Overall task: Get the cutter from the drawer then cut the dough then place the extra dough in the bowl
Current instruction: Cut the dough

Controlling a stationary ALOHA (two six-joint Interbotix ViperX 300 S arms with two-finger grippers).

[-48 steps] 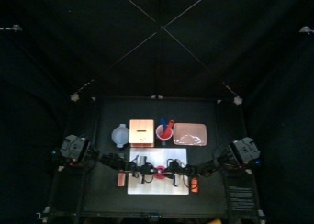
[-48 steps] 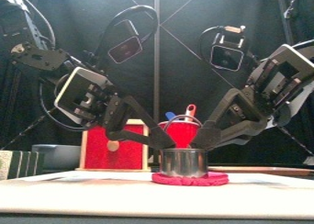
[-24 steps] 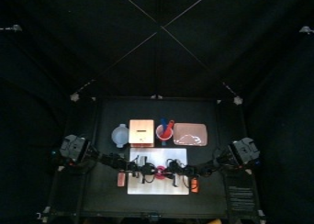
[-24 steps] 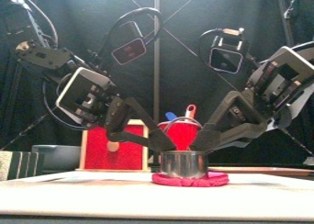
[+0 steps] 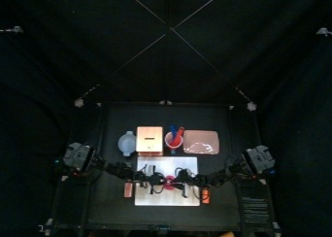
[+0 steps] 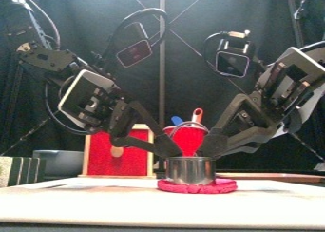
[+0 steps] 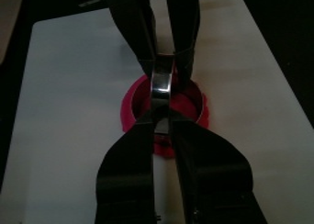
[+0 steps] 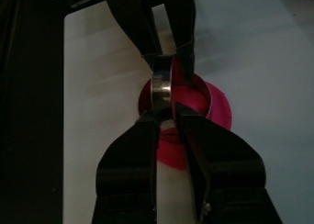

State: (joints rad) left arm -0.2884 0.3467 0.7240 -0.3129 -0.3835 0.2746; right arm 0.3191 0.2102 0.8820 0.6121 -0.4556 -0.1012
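Note:
A round metal cutter (image 6: pixel 191 167) stands pressed into a flat red dough disc (image 6: pixel 197 185) on the white cutting board (image 5: pixel 187 197). My left gripper (image 6: pixel 164 151) comes at it from the left, shut on the cutter's rim. From the right, my right gripper (image 6: pixel 214 146) is shut on the opposite rim. In the left wrist view my jaws meet at the cutter (image 7: pixel 161 76) over the dough (image 7: pixel 138 104), with the other gripper beyond. The right wrist view shows the cutter (image 8: pixel 157 88) and the dough (image 8: pixel 203 127) the same way.
Behind the board stand a blue-grey bowl (image 5: pixel 126 142), a pale wooden box (image 5: pixel 149 138) with a red drawer front (image 6: pixel 117 152), a red cup (image 6: pixel 188 139) with toy knives, and a pink tray (image 5: pixel 208 142).
The left arm's upper part has shifted slightly. Both grippers, the cutter and the dough stay where they were.

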